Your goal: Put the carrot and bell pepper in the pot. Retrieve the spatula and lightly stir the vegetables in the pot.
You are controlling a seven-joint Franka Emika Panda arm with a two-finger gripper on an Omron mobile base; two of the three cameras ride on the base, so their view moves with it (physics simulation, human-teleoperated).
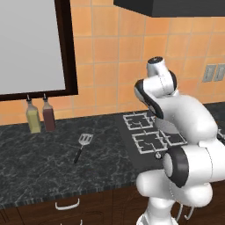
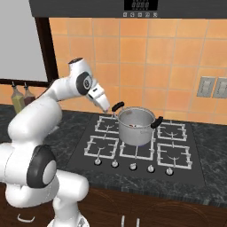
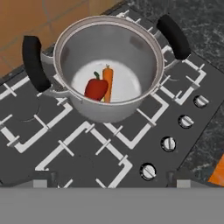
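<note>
The gripper (image 3: 111, 179) hangs above the stovetop with its two small dark fingertips (image 3: 41, 178) set far apart at the bottom corners of the hand view, open and holding nothing. Below and ahead of it stands the pot (image 3: 107, 65), a round steel vessel with two black side handles, sitting on the stove's grates (image 3: 83, 144). Inside the pot, on its pale floor, the red bell pepper (image 3: 96, 87) lies touching the orange carrot (image 3: 107, 81), the carrot just beside it and pointing toward the pot's far wall. A row of small round knobs (image 3: 168, 143) runs along the stove's near edge. In the right base view the arm's hand reaches down toward the pot (image 2: 135, 126), ending just beside its left handle. Well apart from the stove, in the left base view, the spatula (image 1: 82, 146) lies flat on the dark speckled counter (image 1: 39, 158), slotted blade toward the wall, handle toward the counter's front. Two oil bottles (image 1: 40, 116) stand near the wall beyond it, under a dark-framed window.
</note>
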